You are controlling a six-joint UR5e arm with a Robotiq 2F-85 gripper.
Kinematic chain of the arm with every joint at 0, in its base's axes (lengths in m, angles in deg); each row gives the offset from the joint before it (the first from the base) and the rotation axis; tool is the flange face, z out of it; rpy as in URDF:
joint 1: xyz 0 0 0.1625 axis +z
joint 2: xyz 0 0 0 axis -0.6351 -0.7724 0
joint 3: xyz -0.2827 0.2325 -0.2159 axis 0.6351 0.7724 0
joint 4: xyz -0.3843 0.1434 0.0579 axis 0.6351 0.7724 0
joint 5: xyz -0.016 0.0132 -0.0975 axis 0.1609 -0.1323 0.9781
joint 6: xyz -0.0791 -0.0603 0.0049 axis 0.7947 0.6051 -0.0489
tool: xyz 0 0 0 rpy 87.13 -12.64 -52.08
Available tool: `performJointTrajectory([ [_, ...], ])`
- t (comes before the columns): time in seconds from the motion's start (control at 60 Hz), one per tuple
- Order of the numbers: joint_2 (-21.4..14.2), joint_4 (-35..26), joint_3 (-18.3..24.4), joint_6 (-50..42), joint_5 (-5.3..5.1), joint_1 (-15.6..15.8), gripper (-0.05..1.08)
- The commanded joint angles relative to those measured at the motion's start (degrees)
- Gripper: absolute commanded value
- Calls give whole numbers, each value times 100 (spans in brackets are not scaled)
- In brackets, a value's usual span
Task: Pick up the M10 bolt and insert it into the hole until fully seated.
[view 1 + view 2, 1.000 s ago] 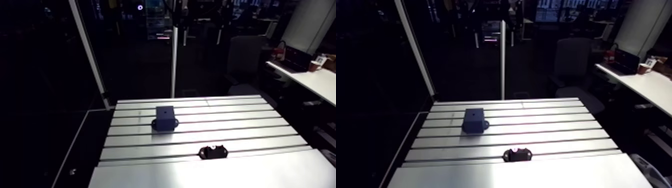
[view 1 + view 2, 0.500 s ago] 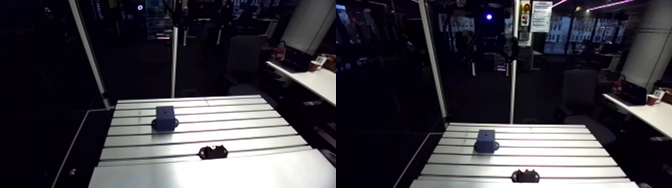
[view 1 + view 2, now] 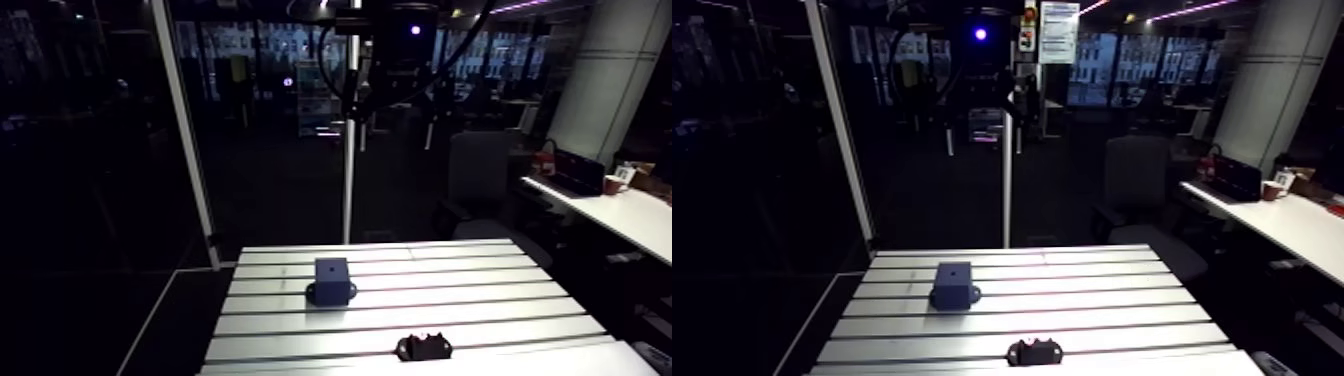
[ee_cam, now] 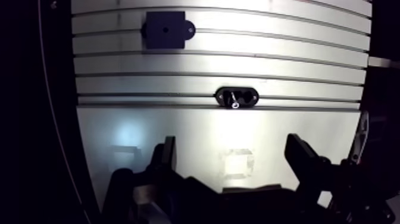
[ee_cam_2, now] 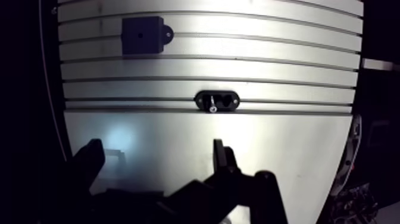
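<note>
Silvery metal, the small M10 bolt lies in a black oval holder that sits over one slot of the slotted aluminium table, ahead of the gripper and well apart from it. Several slots beyond the holder stands the dark blue rectangular block, with a small round hole showing in its face and a rounded tab on one side. The black two-fingered gripper hangs above the bare near part of the table, its fingers spread wide with nothing between them.
</note>
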Motion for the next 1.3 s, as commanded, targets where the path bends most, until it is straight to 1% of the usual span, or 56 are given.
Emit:
performJointTrajectory([
  [0.017, 15, -32, -94, 43, 3, -37, 1],
  [0.133, 15, -21, -200, 43, 46, -70, 1],
  [0.267, 15, 36, -362, 68, 40, -122, 1],
  [0.3, 14, 135, -492, 77, 39, -181, 1],
  [0.333, 14, 135, -492, 77, 39, -181, 1],
  [0.367, 6, 280, -639, 86, 39, -251, 1],
  [0.383, 6, 280, -639, 86, 39, -251, 1],
  [0.417, -1, 463, -813, 155, 39, -305, 1],
  [0.45, -1, 463, -813, 155, 39, -305, 1],
  [0.5, -18, 681, -1005, 343, 38, -358, 1],
  [0.517, -18, 681, -1005, 343, 38, -358, 1],
  [0.55, -44, 885, -1182, 505, 39, -402, 1],
  [0.7, -56, 1173, -1451, 621, 39, -532, 1],
  [0.767, -56, 1367, -1695, 736, 21, -693, 1],
  [0.783, -56, 1367, -1695, 736, 21, -693, 1],
  [0.85, -56, 1638, -1954, 905, 21, -713, 1],
  [0.867, -56, 1638, -1954, 905, 21, -713, 1],
  [0.883, -56, 1767, -2036, 927, 21, -729, 1],
  [1.0, -56, 2100, -2258, 940, 21, -783, 1],
  [1.033, -48, 2227, -2406, 948, 14, -792, 1],
  [1.217, -4, 2578, -2735, 966, 4, -836, 1],
  [1.267, 30, 2706, -2870, 1005, 3, -896, 1],
  [1.3, 30, 2706, -2870, 1005, 3, -896, 1],
])
